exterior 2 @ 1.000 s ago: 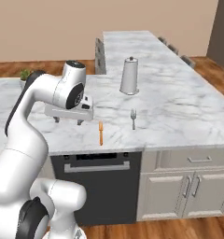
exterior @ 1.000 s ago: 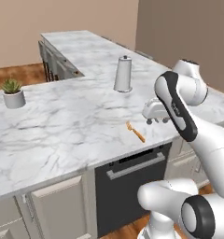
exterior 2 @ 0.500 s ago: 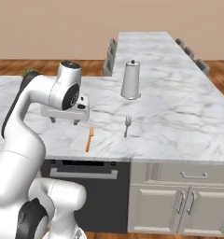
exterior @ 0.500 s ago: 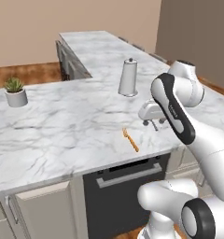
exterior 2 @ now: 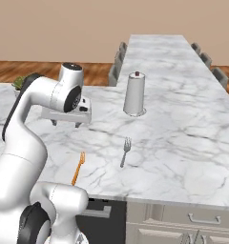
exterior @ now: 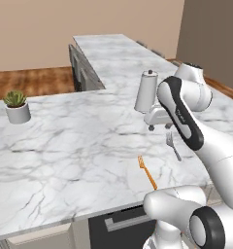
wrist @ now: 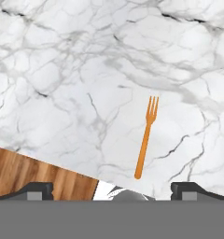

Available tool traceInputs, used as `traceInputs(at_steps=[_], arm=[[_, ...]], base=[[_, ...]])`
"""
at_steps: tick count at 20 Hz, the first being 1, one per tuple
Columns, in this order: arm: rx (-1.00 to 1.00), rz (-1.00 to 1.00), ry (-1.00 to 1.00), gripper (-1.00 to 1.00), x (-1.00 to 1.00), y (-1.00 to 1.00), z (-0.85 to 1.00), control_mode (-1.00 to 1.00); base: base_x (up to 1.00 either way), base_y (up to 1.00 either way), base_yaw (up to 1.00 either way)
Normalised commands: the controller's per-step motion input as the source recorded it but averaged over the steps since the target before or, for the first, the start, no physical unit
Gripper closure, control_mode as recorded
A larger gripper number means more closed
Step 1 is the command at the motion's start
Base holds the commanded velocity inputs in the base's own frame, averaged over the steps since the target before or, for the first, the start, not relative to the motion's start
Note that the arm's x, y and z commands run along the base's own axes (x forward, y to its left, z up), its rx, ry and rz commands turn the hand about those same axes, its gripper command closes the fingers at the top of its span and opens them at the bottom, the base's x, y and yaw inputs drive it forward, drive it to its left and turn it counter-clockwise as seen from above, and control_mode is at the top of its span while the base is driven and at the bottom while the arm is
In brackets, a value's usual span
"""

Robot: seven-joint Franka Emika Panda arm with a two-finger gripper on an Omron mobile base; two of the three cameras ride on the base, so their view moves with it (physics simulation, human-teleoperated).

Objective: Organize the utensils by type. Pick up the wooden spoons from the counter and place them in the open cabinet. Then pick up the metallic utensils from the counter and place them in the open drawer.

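Two metallic utensils lie on the white marble counter (exterior: pixel 65 146) near its front edge: an orange-copper fork (exterior: pixel 147 172) (exterior 2: pixel 78 167) and a grey steel fork (exterior: pixel 173 146) (exterior 2: pixel 125 151). My gripper (exterior: pixel 160 127) (exterior 2: pixel 66 124) hangs open and empty above the counter, a little behind the forks. In the hand view the orange fork (wrist: pixel 145 137) lies below the gripper (wrist: pixel 112 191), prongs pointing away, between the wide-spread fingertips (wrist: pixel 37 189). The wooden spoons are out of view, and no open cabinet or drawer is in sight.
A tall steel canister (exterior: pixel 146 91) (exterior 2: pixel 134 94) stands behind the forks. A small potted plant (exterior: pixel 16 106) sits far left. Chairs (exterior 2: pixel 119 57) line the far counter arm. A dark oven front (exterior: pixel 118 223) lies under the counter edge, base units (exterior 2: pixel 197 219) to its right.
The whole picture has shifted in both base views, so the base has driven. The arm keeps its pose and the gripper stays open. The forks have not moved on the counter.
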Motion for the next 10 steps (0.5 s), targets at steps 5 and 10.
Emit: traceInputs(at_steps=[5,10], arm=[[0.0,0.0,0.0,-1.0,0.0,0.0,0.0,1.0],[0.0,0.0,0.0,-1.0,0.0,0.0,0.0,1.0]], base=[[0.16,-0.07,0.05],[0.0,0.0,0.0]])
